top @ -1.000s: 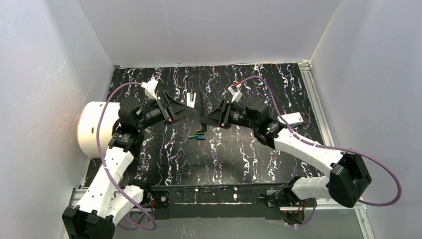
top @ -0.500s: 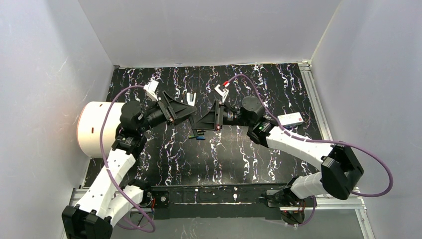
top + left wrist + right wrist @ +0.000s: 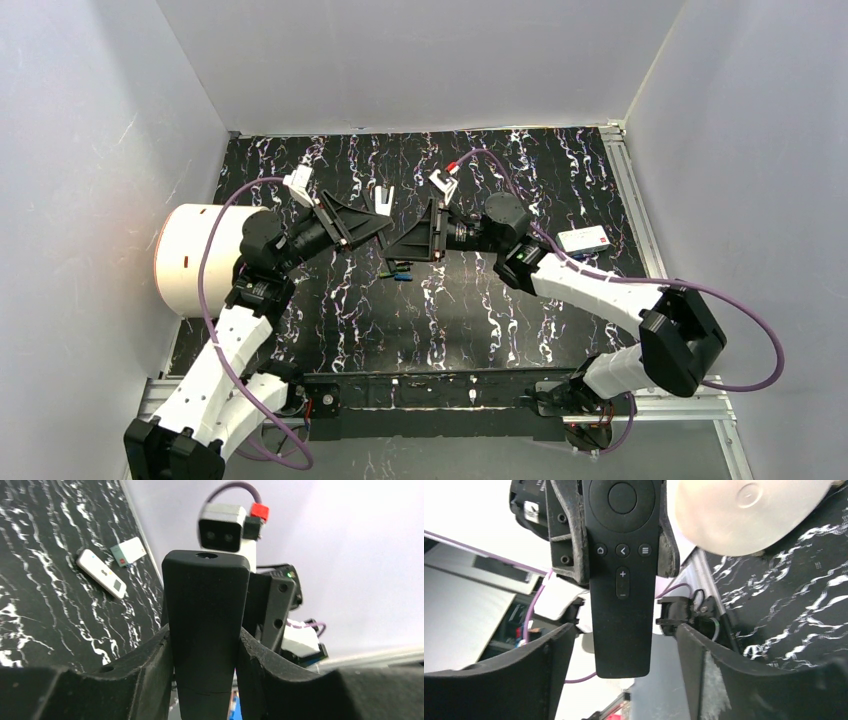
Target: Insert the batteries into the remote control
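Two grippers, one remote control between them

White drum (image 3: 190,262) stands at the far left edge of the marbled table (image 3: 480,310). Left gripper (image 3: 205,639) is clamped on the black remote control (image 3: 623,555), a finger pressed to each long side, above mid-table. Batteries (image 3: 398,272) lie loose on the table close by, bunched together. Right gripper (image 3: 623,630) faces the remote's free end, jaws spread wider than it and touching neither side. White remote (image 3: 101,573) and card (image 3: 128,551) lie far right.
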`<state>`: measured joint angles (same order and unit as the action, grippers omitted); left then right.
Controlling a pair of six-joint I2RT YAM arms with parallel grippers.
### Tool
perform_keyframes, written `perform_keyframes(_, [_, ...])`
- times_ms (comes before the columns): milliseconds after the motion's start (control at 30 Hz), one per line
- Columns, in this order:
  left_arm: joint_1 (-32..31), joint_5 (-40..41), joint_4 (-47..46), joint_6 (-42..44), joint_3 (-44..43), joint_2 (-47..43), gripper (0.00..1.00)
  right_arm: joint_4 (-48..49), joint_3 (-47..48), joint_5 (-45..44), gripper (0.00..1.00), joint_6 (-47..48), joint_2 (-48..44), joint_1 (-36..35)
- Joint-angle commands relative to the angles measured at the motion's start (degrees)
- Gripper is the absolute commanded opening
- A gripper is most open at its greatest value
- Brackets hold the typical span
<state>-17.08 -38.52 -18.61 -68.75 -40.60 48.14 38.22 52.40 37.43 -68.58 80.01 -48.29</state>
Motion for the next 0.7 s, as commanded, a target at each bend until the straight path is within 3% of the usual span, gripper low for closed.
perform_keyframes(0, [-0.15, 9.55, 12.4, 6.37, -3.8, -0.93, 0.0, -9.01, 1.96, -7.15, 0.92, 10.89, -3.98, -0.1])
perform_keyframes(100, [-0.15, 21.28, 28.15, 9.23, -8.88, 0.09, 0.0, -17.74, 3.57, -12.29, 0.97, 20.41, -5.92, -0.18])
perform_keyframes(200, [-0.13, 24.21, 34.08, 9.99, -12.29, 1.19, 0.0, -25.79, 7.79, -14.87, 0.94, 25.62, -5.19, -0.76])
perform_keyframes(433, [-0.14, 27.4, 45.49, 9.37, -17.63, 2.65, 0.0, -41.19, 17.46, -34.46, 0.88, 38.52, -0.83, -10.42])
perform_keyframes(533, [-0.15, 27.74, 46.21, 9.35, -17.83, 2.25, 0.0, -43.19, 20.09, -40.09, 0.84, 39.59, 1.58, -13.12])
perform_keyframes(667, [-0.15, 26.1, 46.32, 8.96, -17.82, 2.13, 0.0, -41.23, 20.77, -41.25, 0.76, 37.38, 3.65, -14.23])
